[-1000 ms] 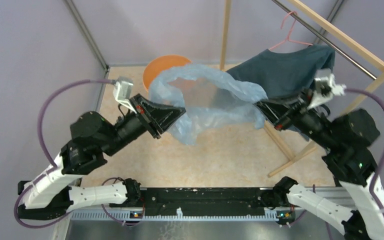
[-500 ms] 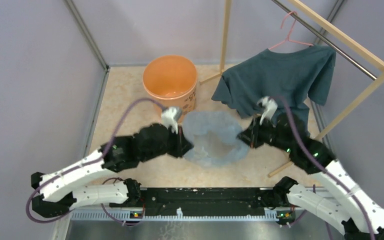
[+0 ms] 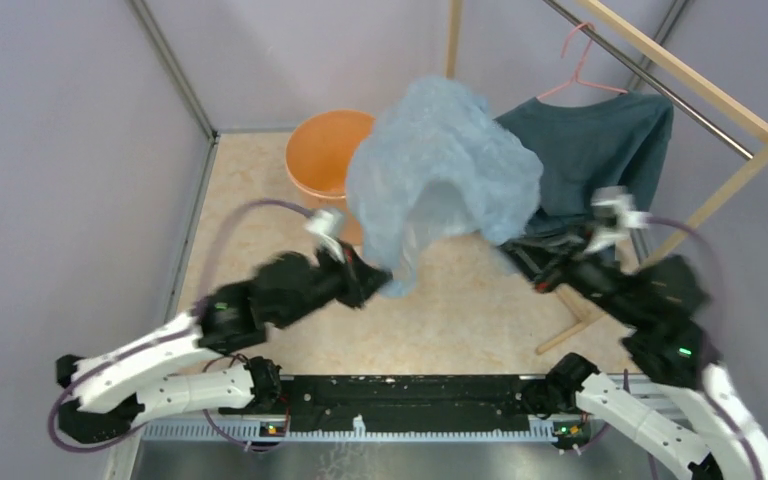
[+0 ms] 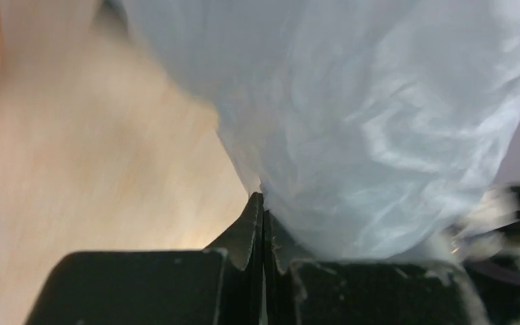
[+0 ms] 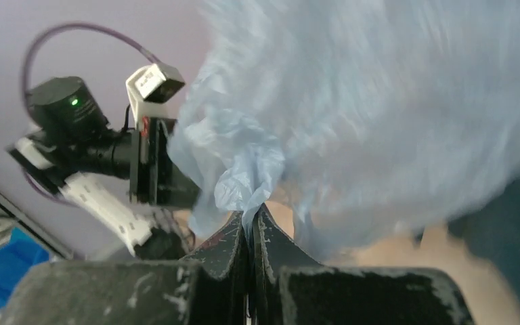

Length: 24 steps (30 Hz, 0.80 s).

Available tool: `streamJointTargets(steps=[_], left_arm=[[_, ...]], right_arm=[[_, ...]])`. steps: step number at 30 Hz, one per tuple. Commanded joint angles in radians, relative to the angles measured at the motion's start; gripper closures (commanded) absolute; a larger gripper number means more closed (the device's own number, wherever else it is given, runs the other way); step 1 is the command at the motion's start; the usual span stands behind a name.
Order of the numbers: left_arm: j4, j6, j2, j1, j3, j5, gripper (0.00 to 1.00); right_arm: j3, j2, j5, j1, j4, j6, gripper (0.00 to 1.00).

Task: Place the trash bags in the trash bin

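The pale blue trash bag billows high in the air between my two arms, puffed up like a dome, and covers part of the orange trash bin at the back. My left gripper is shut on the bag's left edge, seen close in the left wrist view with the film rising above it. My right gripper is shut on the bag's right edge; the right wrist view shows crumpled film pinched between the jaws.
A dark teal T-shirt hangs on a pink hanger from a wooden rack at the back right, close behind my right arm. Grey walls enclose the beige floor.
Both arms swung down from high over the floor, and the bag, flat and low half a second ago, has ballooned upward over the bin's near side.
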Motion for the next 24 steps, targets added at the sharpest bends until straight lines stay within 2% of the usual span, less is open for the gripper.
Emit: streamJointTargets(steps=[1, 2, 4, 7, 9, 11, 13, 15, 17, 19, 22, 24], left_arm=[[-0.179, -0.366, 0.039, -0.002, -0.481, 0.074, 1.00], [-0.187, -0.410, 0.017, -0.002, -0.539, 0.101, 1.00], [-0.191, -0.417, -0.044, -0.003, -0.551, 0.110, 1.00], [-0.137, -0.252, -0.110, -0.002, -0.371, 0.009, 1.00], [-0.081, -0.051, -0.064, -0.002, -0.160, -0.047, 1.00], [-0.115, 0.098, 0.079, -0.002, 0.132, -0.039, 1.00], [-0.222, 0.185, 0.251, -0.004, 0.447, 0.027, 1.00], [-0.282, 0.218, 0.348, -0.007, 0.634, 0.086, 1.00], [-0.214, 0.235, 0.325, -0.008, 0.585, 0.099, 1.00], [-0.139, 0.210, 0.239, -0.008, 0.388, 0.013, 1.00], [-0.181, 0.012, 0.106, -0.008, 0.019, -0.170, 1.00], [-0.271, -0.164, 0.071, -0.008, -0.236, -0.121, 1.00]], right_arm=[[-0.466, 0.029, -0.013, -0.005, -0.174, 0.233, 1.00], [-0.563, 0.011, -0.060, -0.004, -0.153, 0.274, 1.00], [-0.585, -0.015, -0.090, -0.005, -0.124, 0.296, 1.00], [-0.392, 0.026, 0.025, -0.004, -0.146, 0.164, 1.00], [-0.175, 0.135, 0.071, -0.005, -0.163, 0.044, 1.00], [0.079, 0.262, 0.029, -0.005, -0.202, -0.058, 1.00], [0.314, 0.352, -0.038, -0.004, -0.237, -0.112, 1.00], [0.430, 0.371, -0.094, -0.005, -0.208, -0.128, 1.00], [0.397, 0.320, -0.090, -0.005, -0.137, -0.136, 1.00], [0.240, 0.233, -0.006, -0.004, -0.083, -0.123, 1.00], [-0.049, 0.141, 0.104, -0.005, -0.142, -0.014, 1.00], [-0.274, 0.119, 0.066, -0.004, -0.191, 0.081, 1.00]])
